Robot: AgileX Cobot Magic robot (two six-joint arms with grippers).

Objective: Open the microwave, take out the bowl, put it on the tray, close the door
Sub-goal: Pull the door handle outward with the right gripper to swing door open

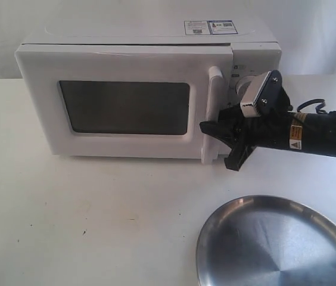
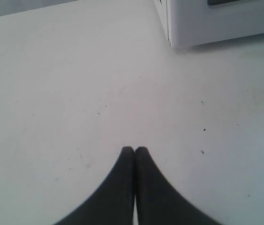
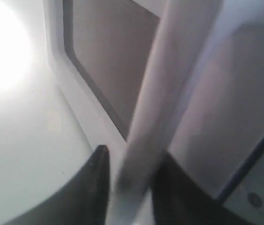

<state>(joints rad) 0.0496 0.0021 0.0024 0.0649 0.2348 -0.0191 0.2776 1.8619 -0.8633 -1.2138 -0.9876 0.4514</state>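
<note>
So the microwave sits toward the back edge of the table, roughly in the middle, with a couple of stickers on its top. The door faces the front edge, and its dark window doesn't let you see anything inside. Can't honestly tell if the door is flush or cracked open a hair. The right gripper comes in from the right edge of the table and is right on the lower part of the vertical white handle. In the right wrist view the bar runs straight between the two black fingers, one on each side and snug against it, so I'd call that pincer clamped on the handle. The tray is down at the front right corner of the table, shiny and bare, well apart from the microwave, partly cut off by the picture's edge. The left gripper hangs over bare table well away from the microwave, its two tips pressed together with nothing between them.
</note>
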